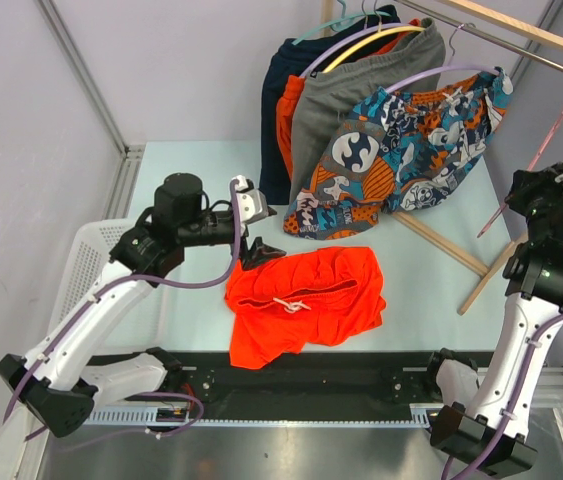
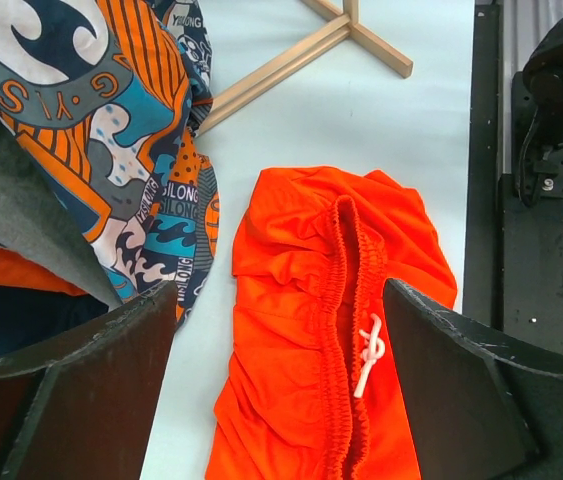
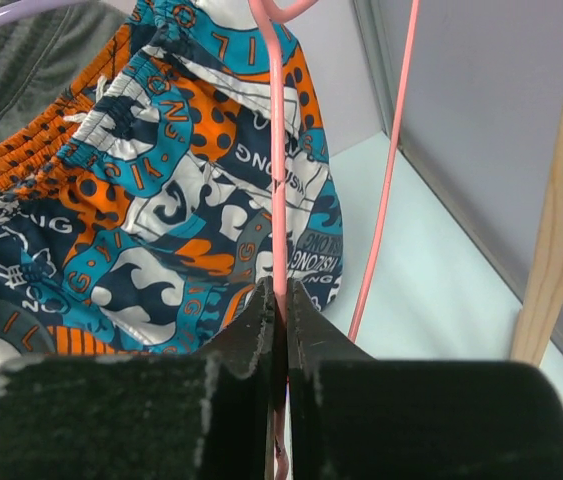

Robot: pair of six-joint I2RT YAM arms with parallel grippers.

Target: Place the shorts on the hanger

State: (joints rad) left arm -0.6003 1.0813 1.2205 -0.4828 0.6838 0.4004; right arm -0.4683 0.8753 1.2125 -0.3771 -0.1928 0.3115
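Two grippers: one spread wide over the shorts (image 1: 306,305), one pinching the hanger (image 3: 279,180).
The legible writing includes "SILONG", repeated across the blue-orange-white patterned shorts (image 1: 401,150) hanging at the back. The orange-red shorts lie crumpled on the pale table (image 1: 191,180), white drawstring up, near the arm bases. The left gripper (image 2: 281,290) stands wide open and empty above the shorts' far left corner, with the waistband showing between its fingers. The right gripper (image 3: 279,297) is closed tight on a pink wire of the hanger, held up at the table's right side, well apart from the shorts and just beside the patterned pair.
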